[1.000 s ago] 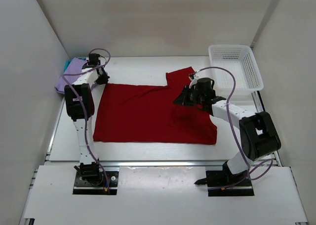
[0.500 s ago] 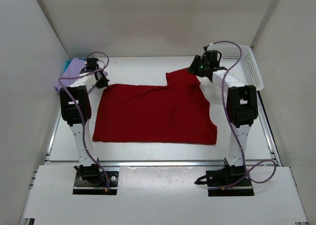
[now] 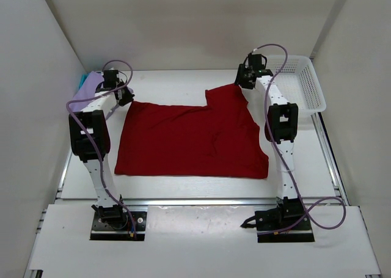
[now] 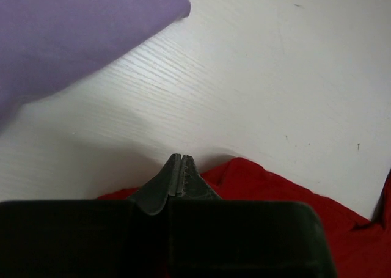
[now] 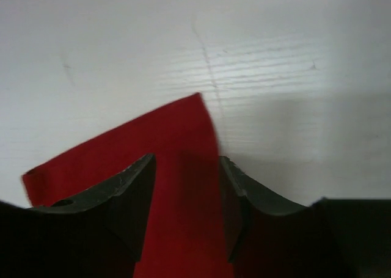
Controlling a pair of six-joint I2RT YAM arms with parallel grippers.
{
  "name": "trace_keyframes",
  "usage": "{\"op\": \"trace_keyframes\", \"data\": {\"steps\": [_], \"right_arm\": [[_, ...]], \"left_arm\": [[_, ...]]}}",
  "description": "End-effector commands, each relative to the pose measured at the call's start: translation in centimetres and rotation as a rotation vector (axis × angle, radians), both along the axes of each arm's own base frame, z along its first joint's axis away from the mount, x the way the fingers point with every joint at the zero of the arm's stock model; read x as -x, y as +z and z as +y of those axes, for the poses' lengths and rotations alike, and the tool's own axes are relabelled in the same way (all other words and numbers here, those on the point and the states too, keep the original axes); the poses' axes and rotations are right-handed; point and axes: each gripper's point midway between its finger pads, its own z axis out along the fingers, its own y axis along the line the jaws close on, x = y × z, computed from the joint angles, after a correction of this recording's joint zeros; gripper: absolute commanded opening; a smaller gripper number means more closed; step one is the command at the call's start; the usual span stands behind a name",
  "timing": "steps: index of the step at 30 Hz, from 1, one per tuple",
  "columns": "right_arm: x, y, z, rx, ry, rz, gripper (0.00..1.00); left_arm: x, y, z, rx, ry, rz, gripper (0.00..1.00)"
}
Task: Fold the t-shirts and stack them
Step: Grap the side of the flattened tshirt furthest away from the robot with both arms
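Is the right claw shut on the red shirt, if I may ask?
No, the right claw is open, jaws apart over the red shirt.

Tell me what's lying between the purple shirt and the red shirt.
Only bare white table separates the lavender t-shirt from the red t-shirt, seen best in the left wrist view.

Left arm (image 3: 85, 131): reaches up and away from its base, elbow raised, wrist at the far left. Left gripper (image 4: 177, 167): pointed downward, jaws closed, fingertips pressed flat together with no gap.

Right arm (image 3: 281, 122): reaches up and away from its base, wrist at the far right. Right gripper (image 5: 186, 165): pointed downward, jaws parted, with a clear gap between the two fingers (image 5: 131, 180).
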Motion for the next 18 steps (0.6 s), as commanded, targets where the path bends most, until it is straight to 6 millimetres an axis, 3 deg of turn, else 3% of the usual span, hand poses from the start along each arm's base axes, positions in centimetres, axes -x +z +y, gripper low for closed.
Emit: {"op": "trace_keyframes", "data": {"steps": [1, 5, 9, 18], "right_arm": [[-0.8, -0.3, -1.2, -0.029, -0.014, -0.004, 0.44], [-1.1, -1.7, -0.4, -0.109, -0.014, 0.016, 0.46], [-1.7, -1.8, -0.1, -0.189, -0.012, 0.011, 0.46], [-2.2, -2.4, 1.6, -0.308, 0.013, 0.012, 0.32]], "left_arm": [[0.0, 3.9, -0.1, 0.018, -0.001, -0.087, 0.0], [0.2, 3.7, -0.7, 0.016, -0.016, -0.081, 0.0], [-0.1, 3.7, -0.6, 0.023, -0.017, -0.091, 0.0], [0.3, 2.8, -1.3, 0.035, -0.026, -0.082, 0.0]]}}
